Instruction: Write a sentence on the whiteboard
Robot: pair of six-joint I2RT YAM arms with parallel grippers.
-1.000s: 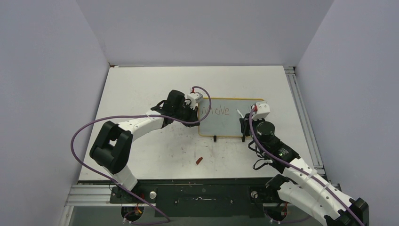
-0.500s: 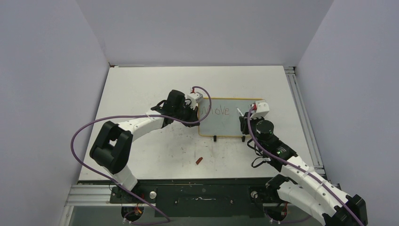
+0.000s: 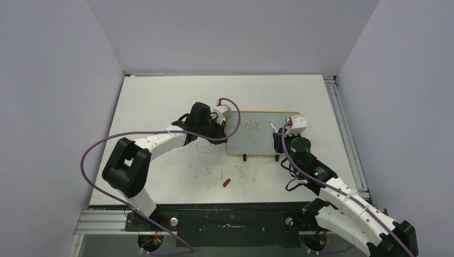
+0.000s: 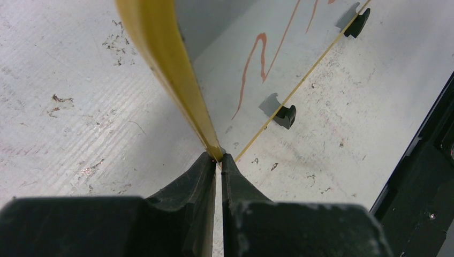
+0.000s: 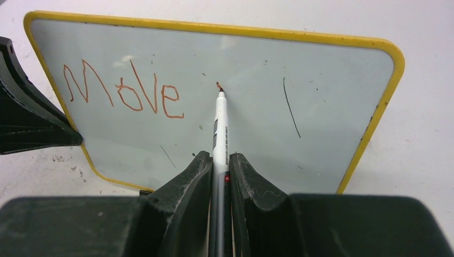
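**One word down, the next barely begun**

The right gripper [image 5: 218, 158] is clamped on a marker [image 5: 220, 123]. The shaft runs straight out ahead of the fingers to a tip resting on the whiteboard [image 5: 332, 91], at a small fresh red tick. Ahead and to the left of that tip stands all there is of the sentence [image 5: 124, 91]: the single word "Move". The rest of the face, ahead and to the right of the tip, is unlettered apart from a few stray dark marks.

The step in hand appears to be the opening stroke of the second word. The next move likely calls for short, light strokes working rightward, with the tip kept on the face.

The right arm reaches forward from its base, wrist tipped down over the board's near edge. The left arm bends across the table [image 3: 160, 96], and the left gripper [image 4: 218, 159] is pinched tight on the board's yellow frame, apparently steadying it.
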